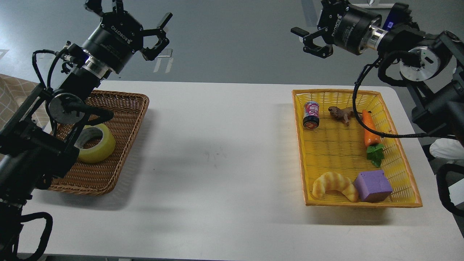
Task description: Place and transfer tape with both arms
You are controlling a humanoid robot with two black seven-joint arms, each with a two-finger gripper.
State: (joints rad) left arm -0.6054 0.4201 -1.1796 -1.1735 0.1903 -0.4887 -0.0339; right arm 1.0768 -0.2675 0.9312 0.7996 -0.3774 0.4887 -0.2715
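The tape (98, 145), a yellow translucent roll with a grey core, lies flat in the brown wicker basket (123, 108) at the table's left. My left arm hides part of its left side. My left gripper (136, 16) is open and empty, held high above the basket's far end, well above the tape. My right gripper (308, 16) is open and empty, high above the far edge of the yellow basket (406, 170). Its upper finger is cut off by the top of the view.
The yellow basket at the right holds a small can (311, 115), a brown toy animal (340, 113), a toy carrot (370, 128), a toy croissant (334, 185) and a purple block (372, 186). The white table (217, 156) lies between the two baskets.
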